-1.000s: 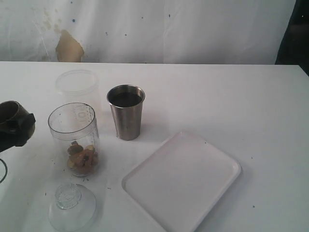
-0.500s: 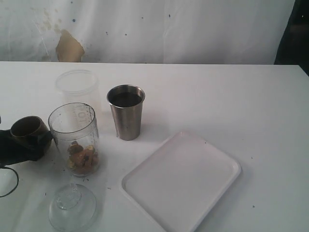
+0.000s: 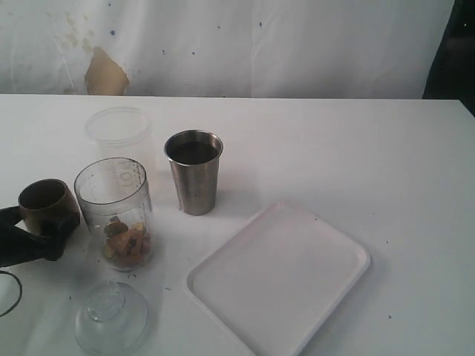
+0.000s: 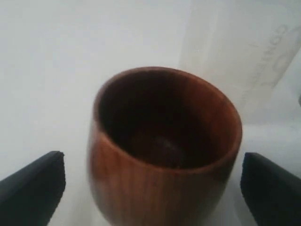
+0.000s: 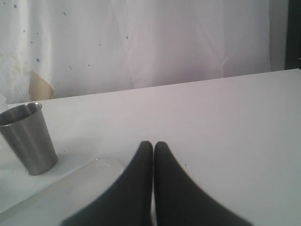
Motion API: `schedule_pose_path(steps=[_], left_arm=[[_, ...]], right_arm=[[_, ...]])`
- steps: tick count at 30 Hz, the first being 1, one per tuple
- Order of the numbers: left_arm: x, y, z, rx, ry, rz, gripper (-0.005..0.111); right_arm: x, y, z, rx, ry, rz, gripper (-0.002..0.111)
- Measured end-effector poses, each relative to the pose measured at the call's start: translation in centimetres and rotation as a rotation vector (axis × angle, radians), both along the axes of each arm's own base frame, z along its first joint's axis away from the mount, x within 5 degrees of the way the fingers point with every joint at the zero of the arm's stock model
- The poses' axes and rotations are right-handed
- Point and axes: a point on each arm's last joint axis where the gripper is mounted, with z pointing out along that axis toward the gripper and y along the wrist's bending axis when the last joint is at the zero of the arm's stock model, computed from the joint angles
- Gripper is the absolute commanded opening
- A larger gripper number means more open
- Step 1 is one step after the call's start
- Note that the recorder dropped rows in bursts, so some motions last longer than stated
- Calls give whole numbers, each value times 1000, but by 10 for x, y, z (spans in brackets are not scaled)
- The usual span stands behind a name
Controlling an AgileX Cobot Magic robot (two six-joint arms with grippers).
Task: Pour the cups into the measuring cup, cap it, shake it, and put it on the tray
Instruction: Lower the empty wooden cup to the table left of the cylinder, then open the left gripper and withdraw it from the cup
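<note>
So the left gripper [image 4: 153, 162] is spread wide around the round brown-gold cup [image 3: 44, 202], not touching it, at nine o'clock of the clear graduated plastic cylinder [image 3: 115, 196]; the right gripper [image 5: 154, 144] is pinched together.

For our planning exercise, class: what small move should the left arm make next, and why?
Probably back the left gripper away from the brown cup: its jaws stand open with gaps either side, the cup stands upright on the table and looks empty, and the steel tumbler holds dark liquid.
</note>
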Motion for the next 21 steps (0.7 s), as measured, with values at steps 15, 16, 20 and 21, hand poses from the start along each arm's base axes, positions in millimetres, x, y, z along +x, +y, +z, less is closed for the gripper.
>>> schedule_pose_path(steps=[15, 16, 20, 21], left_arm=[[-11, 6, 62, -81, -209, 115, 84], [-11, 6, 67, -96, -225, 118, 74], [-15, 6, 87, -172, -273, 141, 16], [-16, 7, 90, -184, -268, 150, 1]], right_arm=[[0, 0, 0, 0, 0, 0, 0], [0, 0, 0, 0, 0, 0, 0], [0, 0, 0, 0, 0, 0, 0], [0, 0, 0, 0, 0, 0, 0]])
